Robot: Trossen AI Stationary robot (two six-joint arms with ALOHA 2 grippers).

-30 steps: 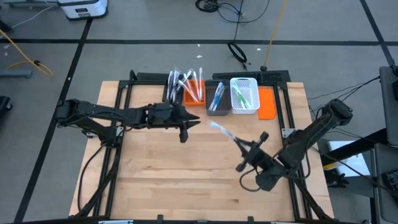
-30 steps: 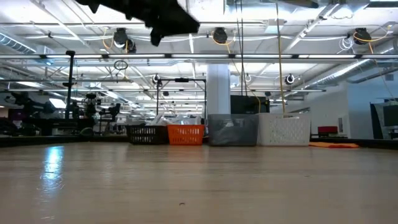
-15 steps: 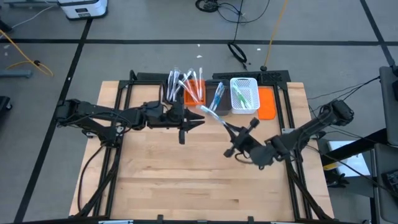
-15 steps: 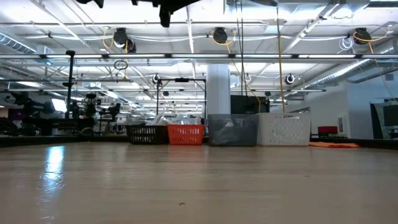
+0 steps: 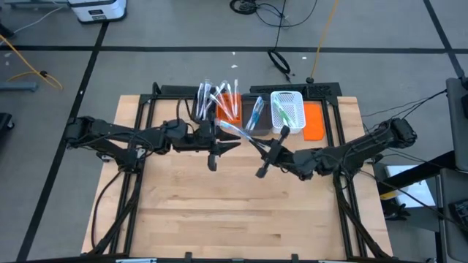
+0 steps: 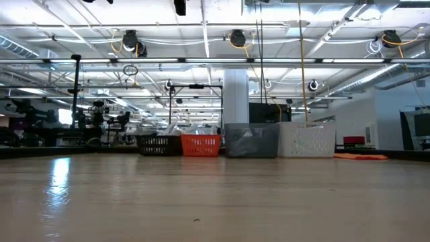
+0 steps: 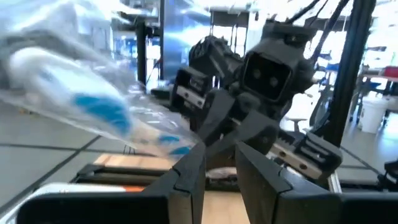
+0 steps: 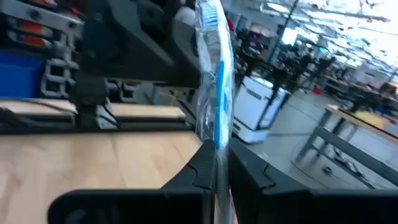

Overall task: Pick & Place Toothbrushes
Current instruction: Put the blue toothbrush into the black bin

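Your left gripper [image 5: 221,140] hangs above the tabletop [image 5: 219,212] just in front of the black bin [image 5: 202,108] and the orange bin [image 5: 227,107]. Its fingers [image 7: 186,180] stand a narrow gap apart with nothing between them. Wrapped toothbrushes [image 5: 219,96] stick up out of those two bins. Right beside the left gripper, your right gripper [image 5: 252,139] reaches in from the other side. Its fingers [image 8: 242,171] are clenched on a wrapped white-and-blue toothbrush [image 5: 232,129], which juts out toward the left gripper in front of the orange bin. Beyond it, the grey bin [image 5: 254,117] holds another toothbrush, the white bin [image 5: 287,112] holds green ones, and a flat orange lid [image 5: 313,121] lies at the end of the row.
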